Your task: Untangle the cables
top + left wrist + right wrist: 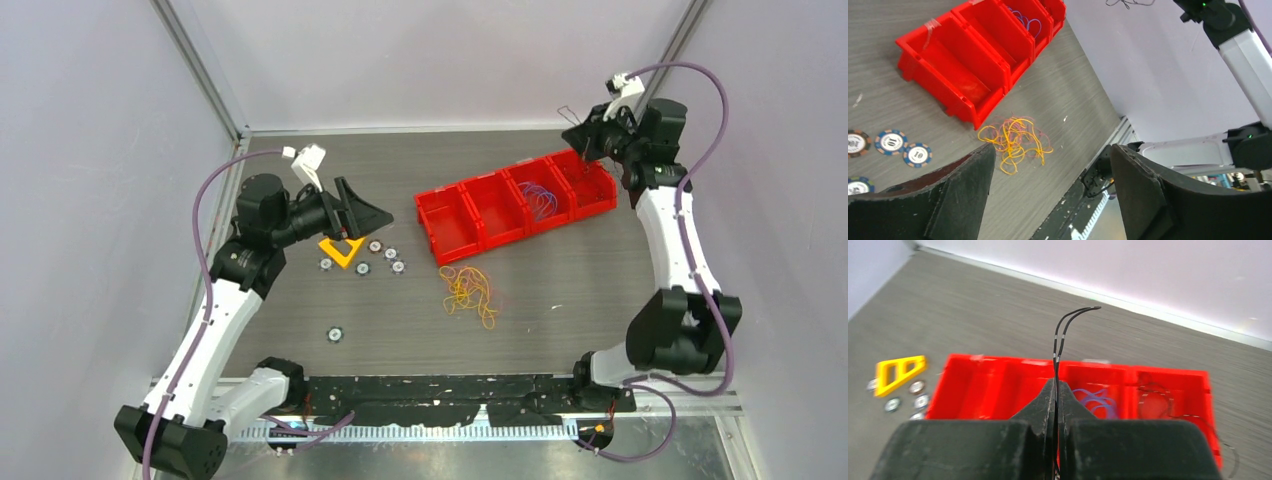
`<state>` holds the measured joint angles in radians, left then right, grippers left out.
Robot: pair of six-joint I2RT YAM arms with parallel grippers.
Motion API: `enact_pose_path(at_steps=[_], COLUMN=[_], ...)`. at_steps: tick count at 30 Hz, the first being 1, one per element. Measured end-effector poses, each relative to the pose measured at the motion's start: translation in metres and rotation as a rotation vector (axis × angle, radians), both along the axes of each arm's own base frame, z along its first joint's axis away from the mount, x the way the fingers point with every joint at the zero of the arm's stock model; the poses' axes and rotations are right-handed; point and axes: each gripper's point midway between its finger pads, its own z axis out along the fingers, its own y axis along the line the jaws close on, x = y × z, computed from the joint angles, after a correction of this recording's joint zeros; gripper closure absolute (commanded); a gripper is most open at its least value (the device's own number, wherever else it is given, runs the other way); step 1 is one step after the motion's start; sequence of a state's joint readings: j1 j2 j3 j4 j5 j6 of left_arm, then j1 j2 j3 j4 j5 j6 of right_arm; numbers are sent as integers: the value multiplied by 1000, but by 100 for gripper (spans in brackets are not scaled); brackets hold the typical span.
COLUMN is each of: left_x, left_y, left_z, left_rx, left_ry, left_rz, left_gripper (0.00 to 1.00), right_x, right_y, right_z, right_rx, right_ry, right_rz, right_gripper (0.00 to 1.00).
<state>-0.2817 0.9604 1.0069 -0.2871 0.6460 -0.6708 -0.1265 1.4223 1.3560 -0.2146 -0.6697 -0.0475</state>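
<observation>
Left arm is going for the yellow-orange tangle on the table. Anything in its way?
Nothing visible. The left gripper is open, and its wrist view shows the tangle across bare table. The chips lie flat off to one side, and the red bin sits beyond the tangle.

Grey table [560, 320]; on it red bins [497, 241]; yellow cables [470, 290] tangled; discs [334, 334]; yellow triangle [333, 250].

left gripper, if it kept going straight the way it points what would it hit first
Most likely the right arm or the wall on the right: the left gripper points nearly level and would pass above the yellow-orange cable tangle on the table. Nothing shows nearer, though depth is unclear.
</observation>
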Motion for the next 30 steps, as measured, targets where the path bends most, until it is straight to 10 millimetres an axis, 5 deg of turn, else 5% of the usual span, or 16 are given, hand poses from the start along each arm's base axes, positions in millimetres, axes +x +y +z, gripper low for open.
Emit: enact_pose_path(at_steps=[8, 11, 15, 21, 23, 25, 30], left_x=[7, 7, 7, 10, 11, 11, 11], left_y=[1, 2, 2, 3, 5, 6, 7], left_z=[-7, -9, -10, -13, -15, -15, -12], left_rx=[75, 87, 97, 105, 109, 114, 117], left_ry=[-10, -12, -21, -18, -14, -15, -25], left_rz=[-18, -21, -24, -22, -19, -16, -15], left_gripper=[4, 4, 4, 4, 4, 4, 4], right_x=[92, 109, 123, 147, 152, 150, 133], right_y=[-73, -96, -114, -119, -120, -119, -123], right_z=[-81, -116, -145, -155, -156, -157, -151], right_rx=[-46, -66, -94, -109, -113, -123, -185], right_ry=[97, 149, 186, 178, 184, 201, 233], right_rz=[-170, -210, -234, -226, -223, -215, -195], right_gripper=[95, 92, 76, 47, 25, 16, 9])
